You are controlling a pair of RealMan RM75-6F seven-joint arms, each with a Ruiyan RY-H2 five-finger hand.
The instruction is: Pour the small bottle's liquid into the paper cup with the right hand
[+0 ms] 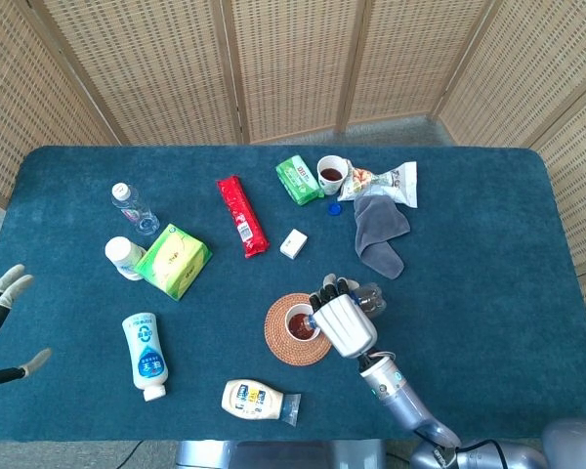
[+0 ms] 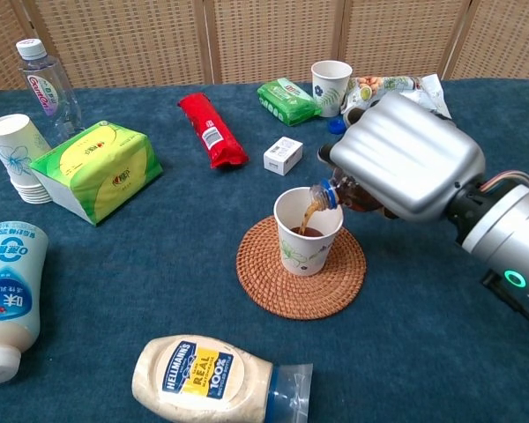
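Chest view: right hand (image 2: 406, 159) fingers clamped round small bottle (image 2: 348, 191), tipped, brown stream entering paper cup (image 2: 307, 231).

Looks like a staged robot test/demo space, not a real home: blue felt-covered table (image 1: 488, 293) fenced in w/ folding woven-rattan screens (image 1: 273, 63), grey floor behind, random groceries strewn about, e.g. mayo squeeze bottle (image 2: 207, 377), green tissue pack (image 2: 97, 167).
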